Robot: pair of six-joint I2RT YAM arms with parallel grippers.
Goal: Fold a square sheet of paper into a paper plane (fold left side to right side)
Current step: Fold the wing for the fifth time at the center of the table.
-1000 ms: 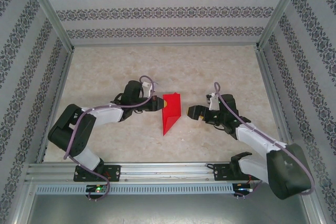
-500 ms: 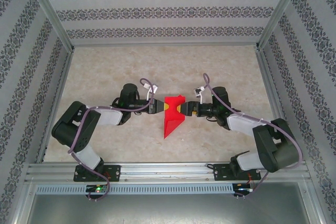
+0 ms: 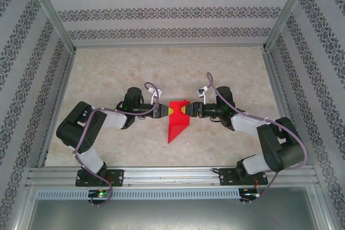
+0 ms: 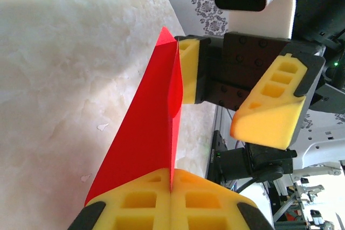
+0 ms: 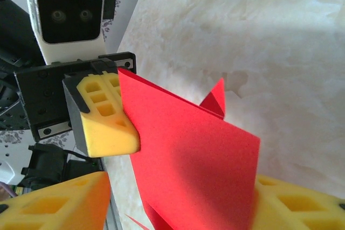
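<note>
The square sheet of paper (image 3: 177,120) is bright red and folded into a narrow pointed shape, its tip toward the near edge. It sits mid-table, and its wide far part is lifted off the surface. My left gripper (image 3: 164,110) is shut on the paper's left edge; in the left wrist view the pads (image 4: 135,203) pinch the red sheet (image 4: 145,133). My right gripper (image 3: 190,111) is open around the right edge. In the right wrist view the paper (image 5: 188,160) rests against one of its fingers (image 5: 294,203), and the other finger (image 5: 54,203) stands apart.
The marble-patterned tabletop (image 3: 161,68) is bounded by aluminium rails at the near edge (image 3: 172,176) and along both sides (image 3: 56,106). Patterned walls (image 3: 172,12) close the back and sides. Both arm bases sit on the near rail.
My right gripper has swung in from the right onto the paper's right edge, and its jaws have narrowed. The paper's wide end is still raised between the grippers. The left gripper stays shut on it.
</note>
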